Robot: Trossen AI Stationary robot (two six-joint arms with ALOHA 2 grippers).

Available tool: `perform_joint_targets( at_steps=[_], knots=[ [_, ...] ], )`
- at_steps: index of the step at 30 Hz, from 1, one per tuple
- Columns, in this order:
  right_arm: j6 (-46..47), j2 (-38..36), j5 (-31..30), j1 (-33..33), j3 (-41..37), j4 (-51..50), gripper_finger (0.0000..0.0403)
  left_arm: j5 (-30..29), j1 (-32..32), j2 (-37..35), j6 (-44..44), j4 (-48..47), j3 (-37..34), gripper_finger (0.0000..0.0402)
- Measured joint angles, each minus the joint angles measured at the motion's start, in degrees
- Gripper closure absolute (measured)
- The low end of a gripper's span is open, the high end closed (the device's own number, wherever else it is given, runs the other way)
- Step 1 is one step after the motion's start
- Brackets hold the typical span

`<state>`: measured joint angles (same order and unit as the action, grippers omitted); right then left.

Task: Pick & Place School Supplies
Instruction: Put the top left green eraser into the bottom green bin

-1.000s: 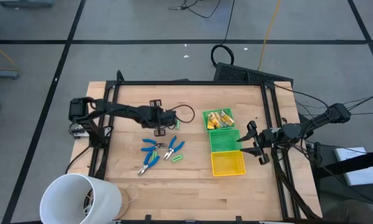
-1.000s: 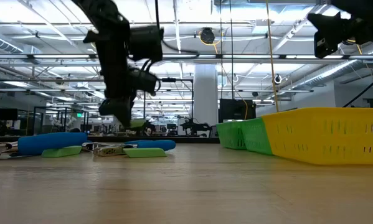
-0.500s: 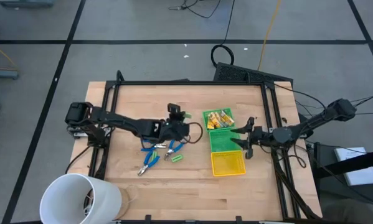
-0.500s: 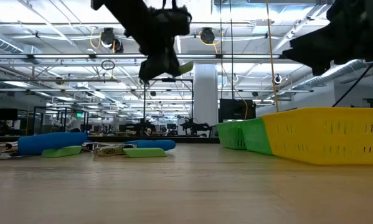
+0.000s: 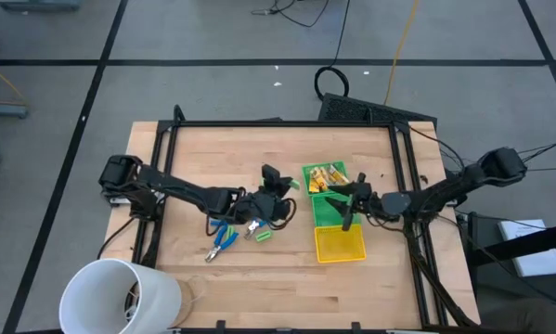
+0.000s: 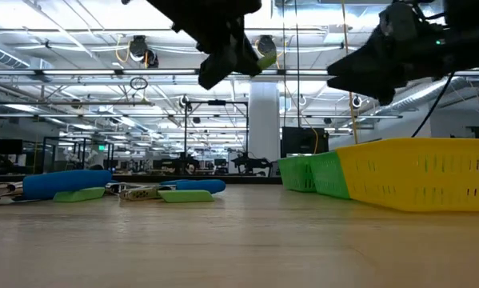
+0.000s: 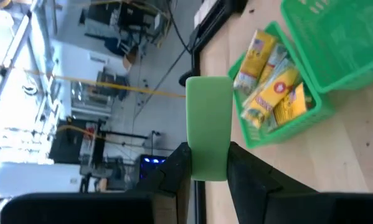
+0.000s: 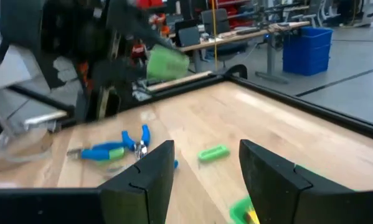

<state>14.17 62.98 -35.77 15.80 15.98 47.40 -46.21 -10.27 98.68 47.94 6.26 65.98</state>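
One green piece (image 7: 208, 127) pinched in left claw (image 5: 279, 182); right claw (image 5: 344, 199) agape, empty.

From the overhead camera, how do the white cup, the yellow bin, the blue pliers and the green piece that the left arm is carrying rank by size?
Largest to smallest in the high view:
1. White cup, though it stands tall, nearer the camera, which may enlarge it.
2. Yellow bin.
3. Blue pliers.
4. Green piece pinched in the left gripper.

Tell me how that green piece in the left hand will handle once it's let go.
The green piece looks flat-sided and blocky, so it probably won't roll. It juts straight out of the left hand without sagging, so likely stiff. Being small, it seems light and may bounce off a bin.
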Motion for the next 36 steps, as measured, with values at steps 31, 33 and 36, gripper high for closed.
perform_joint_targets(
  at_steps=[31, 33, 36],
  knots=[
    [8.6, 17.9, 15.1, -10.2, 13.4, 7.3, 0.0198, -2.0, 0.0, 5.6, 12.2, 11.6, 0.0, 0.0311],
    [9.0, 17.8, 15.1, -10.2, 13.4, 7.7, 0.0212, -1.8, 0.0, 5.6, 12.2, 11.6, 0.0, 0.0311],
    [8.9, 17.8, 15.1, -10.6, 13.4, 7.6, 0.0233, -1.8, 0.0, 5.6, 11.9, 11.6, 0.0, 0.0311]
  ],
)
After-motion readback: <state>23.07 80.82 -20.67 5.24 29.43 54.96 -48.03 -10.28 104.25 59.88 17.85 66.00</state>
